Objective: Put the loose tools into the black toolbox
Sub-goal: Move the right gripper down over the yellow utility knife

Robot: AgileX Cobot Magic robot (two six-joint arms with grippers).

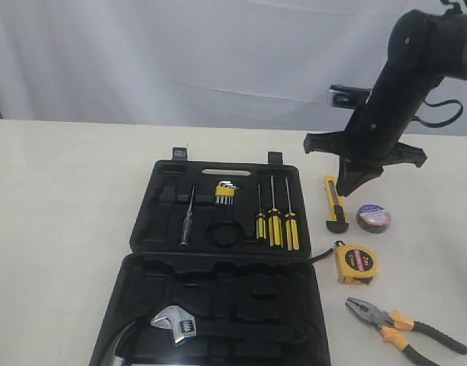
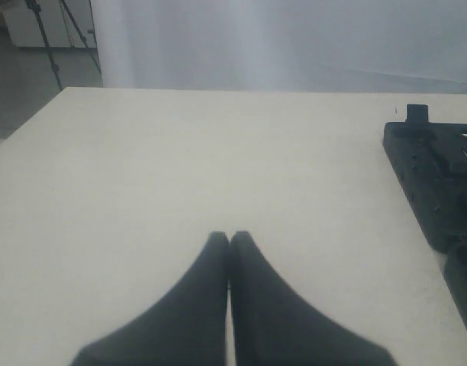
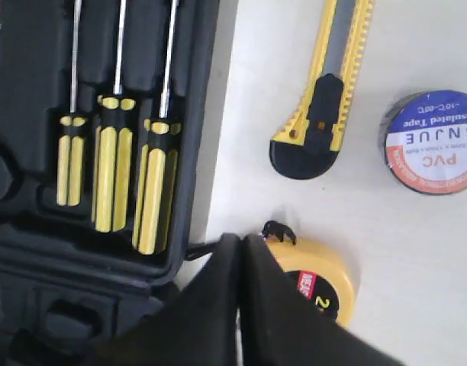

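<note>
The black toolbox [image 1: 218, 252] lies open on the table. To its right lie the yellow-black utility knife [image 1: 335, 203], the black tape roll [image 1: 373, 218] with a pale label, the yellow tape measure [image 1: 357, 264] and the orange-handled pliers [image 1: 401, 323]. My right gripper [image 1: 349, 187] hangs shut and empty above the knife's far end. In the right wrist view its tips [image 3: 242, 240] sit over the tape measure [image 3: 325, 282], with the knife [image 3: 325, 99] and tape roll [image 3: 434, 141] beyond. My left gripper [image 2: 229, 238] is shut and empty over bare table, out of the exterior view.
Yellow-handled screwdrivers [image 1: 275, 221] and hex keys [image 1: 224, 192] sit in the toolbox's far half, a silver adjustable wrench [image 1: 176, 324] in its near half. The toolbox edge [image 2: 432, 191] shows in the left wrist view. A white curtain hangs behind the table.
</note>
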